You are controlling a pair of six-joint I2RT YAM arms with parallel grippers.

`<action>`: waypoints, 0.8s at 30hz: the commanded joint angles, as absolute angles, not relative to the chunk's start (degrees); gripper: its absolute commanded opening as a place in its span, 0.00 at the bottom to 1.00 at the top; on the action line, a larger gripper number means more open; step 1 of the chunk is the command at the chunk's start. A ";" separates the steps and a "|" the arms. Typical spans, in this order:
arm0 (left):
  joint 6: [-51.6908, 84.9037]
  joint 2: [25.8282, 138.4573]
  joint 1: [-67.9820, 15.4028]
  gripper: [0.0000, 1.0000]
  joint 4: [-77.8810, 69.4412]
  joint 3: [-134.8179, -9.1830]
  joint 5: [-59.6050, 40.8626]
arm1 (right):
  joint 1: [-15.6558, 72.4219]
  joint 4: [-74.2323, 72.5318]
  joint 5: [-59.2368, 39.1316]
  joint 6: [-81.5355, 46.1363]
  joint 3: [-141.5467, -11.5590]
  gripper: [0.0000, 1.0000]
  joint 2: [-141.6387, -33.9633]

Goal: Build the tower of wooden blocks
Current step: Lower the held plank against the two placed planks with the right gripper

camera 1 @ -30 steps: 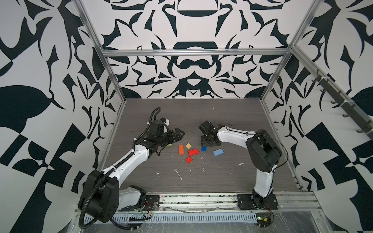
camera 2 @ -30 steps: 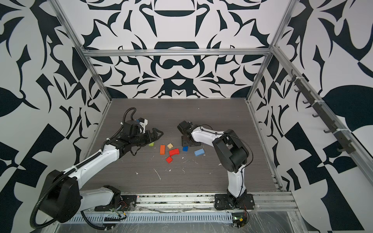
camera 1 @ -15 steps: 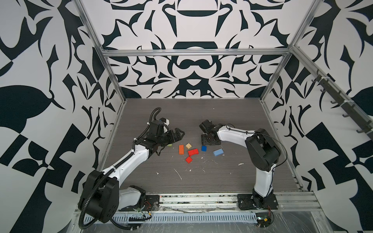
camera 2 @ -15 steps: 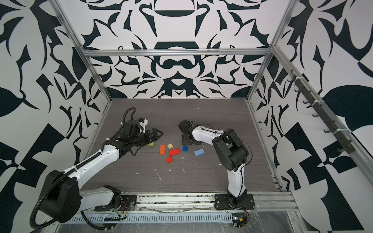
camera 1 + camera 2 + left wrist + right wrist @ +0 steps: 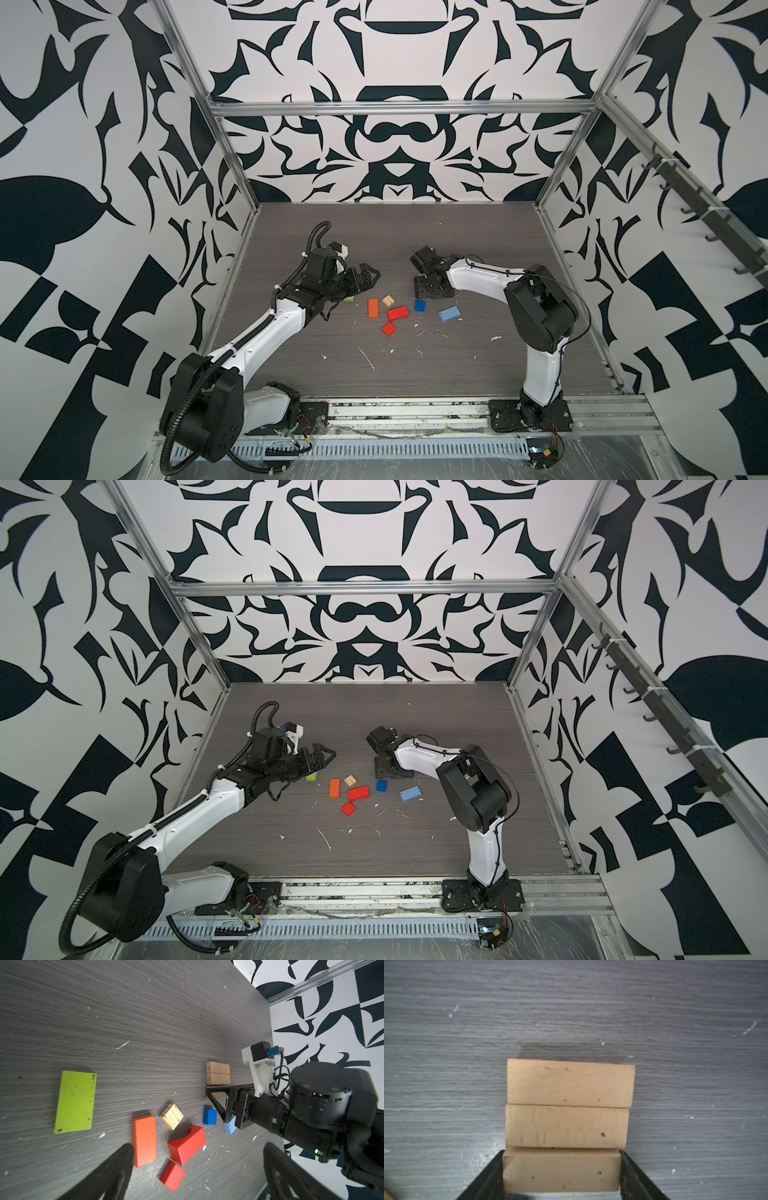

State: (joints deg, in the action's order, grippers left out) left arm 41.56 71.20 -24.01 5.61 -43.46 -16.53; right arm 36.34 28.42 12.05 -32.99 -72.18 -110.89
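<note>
– So, entry for this second: what changes?

– Barely anything. The right gripper [image 5: 390,771] stays where it was a second ago, pointing down at the table [image 5: 415,374] right of centre. Its jaws are part closed on the third tan oblong [image 5: 561,1172], and their spread does not shift either.

– And that oblong's place?

– Its long side is against the second tan oblong [image 5: 565,1126], which lies flush with the first tan oblong [image 5: 570,1082] beyond it. That makes three side by side. Whether the held one sits fully on the table, I cannot tell; in both top views the gripper hides the row.

– Left side?

– The left gripper [image 5: 368,279] keeps its earlier hover, jaws at full spread and empty. It is near the lime green oblong [image 5: 75,1102] at the left end of the scatter.

– Loose stock?

– Unmoved, on the near side of the tan row and mostly to its left: orange oblong [image 5: 144,1140], striped tan cube [image 5: 171,1116], notched red block [image 5: 187,1144], small red block [image 5: 172,1176], dark blue cube [image 5: 209,1116], light blue oblong [image 5: 449,313].

– Reading?

– Judgement: the stillness suggests a placement being settled, not a carry. The tower's base row looks nearly laid. Nothing is stacked yet, so most of the task remains. I expect release next; a skewed opening could nudge the row apart.
</note>
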 commanded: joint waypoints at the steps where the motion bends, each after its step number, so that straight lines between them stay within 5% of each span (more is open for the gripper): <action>1: 41.26 69.87 -23.84 1.00 6.42 -42.57 -16.44 | 35.93 28.74 13.95 -32.65 -73.79 0.73 -111.21; 24: 41.30 69.88 -23.85 0.99 6.42 -42.45 -16.39 | 35.69 28.59 12.83 -31.97 -74.18 0.84 -111.54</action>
State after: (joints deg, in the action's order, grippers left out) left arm 41.56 71.20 -24.01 5.61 -43.46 -16.53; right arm 35.97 28.34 12.25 -32.56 -72.40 -110.96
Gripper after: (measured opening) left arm 0.994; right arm 0.832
